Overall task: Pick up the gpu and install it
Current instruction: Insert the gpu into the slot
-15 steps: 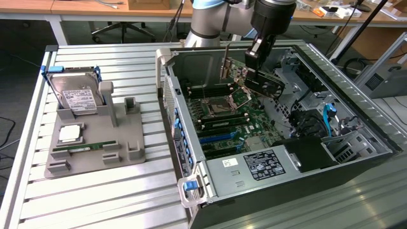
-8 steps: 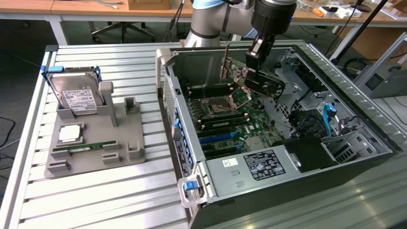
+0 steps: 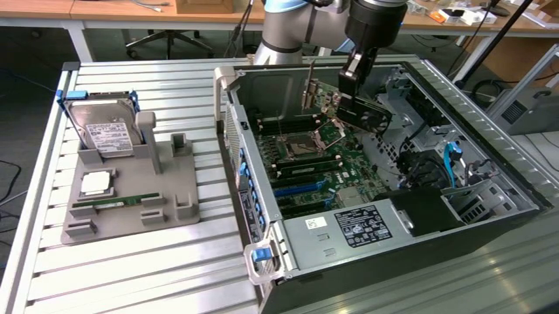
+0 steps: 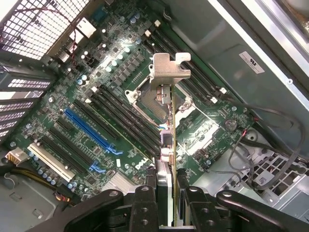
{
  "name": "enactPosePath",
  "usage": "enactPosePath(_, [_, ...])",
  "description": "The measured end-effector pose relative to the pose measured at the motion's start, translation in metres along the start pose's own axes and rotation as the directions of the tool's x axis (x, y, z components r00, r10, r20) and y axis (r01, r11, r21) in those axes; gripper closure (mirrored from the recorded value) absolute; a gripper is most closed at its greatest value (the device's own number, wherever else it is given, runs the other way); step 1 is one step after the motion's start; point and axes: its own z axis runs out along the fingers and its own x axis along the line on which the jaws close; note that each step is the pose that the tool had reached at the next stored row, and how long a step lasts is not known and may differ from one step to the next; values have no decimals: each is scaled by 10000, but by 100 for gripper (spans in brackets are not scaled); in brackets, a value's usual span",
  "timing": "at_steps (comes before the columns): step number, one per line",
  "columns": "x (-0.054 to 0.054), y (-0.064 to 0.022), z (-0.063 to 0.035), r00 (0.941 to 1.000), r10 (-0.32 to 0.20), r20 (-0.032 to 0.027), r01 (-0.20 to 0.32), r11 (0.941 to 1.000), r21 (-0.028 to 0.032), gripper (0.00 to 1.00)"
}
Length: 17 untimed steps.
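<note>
My gripper [image 3: 349, 97] hangs inside the open computer case [image 3: 262, 196], over the far end of the motherboard [image 3: 328, 163]. It is shut on the gpu [image 3: 367, 116], a thin dark card tilted above the board, with its silver end bracket [image 3: 307, 97] towards the case's back wall. In the wrist view the gpu [image 4: 166, 145] runs edge-on out from between the two black fingers [image 4: 145, 205], and its bracket [image 4: 169, 70] hovers over the CPU socket [image 4: 149, 99]. The long blue slot [image 4: 91, 128] lies off to one side of the card.
A grey holder [image 3: 131, 196] on the slatted table at the exterior view's left carries a hard drive [image 3: 101, 131] in a blue frame, a CPU [image 3: 94, 183] and a green RAM stick [image 3: 118, 203]. Cables [image 4: 270, 159], drive bays [image 3: 454, 170] and the power supply [image 3: 367, 226] crowd the case.
</note>
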Motion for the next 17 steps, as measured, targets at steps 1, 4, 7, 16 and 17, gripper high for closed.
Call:
enactPosePath(1, [0,0,0,10000,-25,2,25,10000,-1,73])
enactPosePath(4, [-1,-1,0,9998,-182,14,182,9998,-6,73])
enactPosePath(7, [-2,-2,0,9996,-270,20,270,9996,-8,73])
enactPosePath(16, [-6,-5,1,9980,-634,49,634,9980,-19,73])
enactPosePath(17, [-6,-6,1,9978,-664,51,664,9978,-20,73])
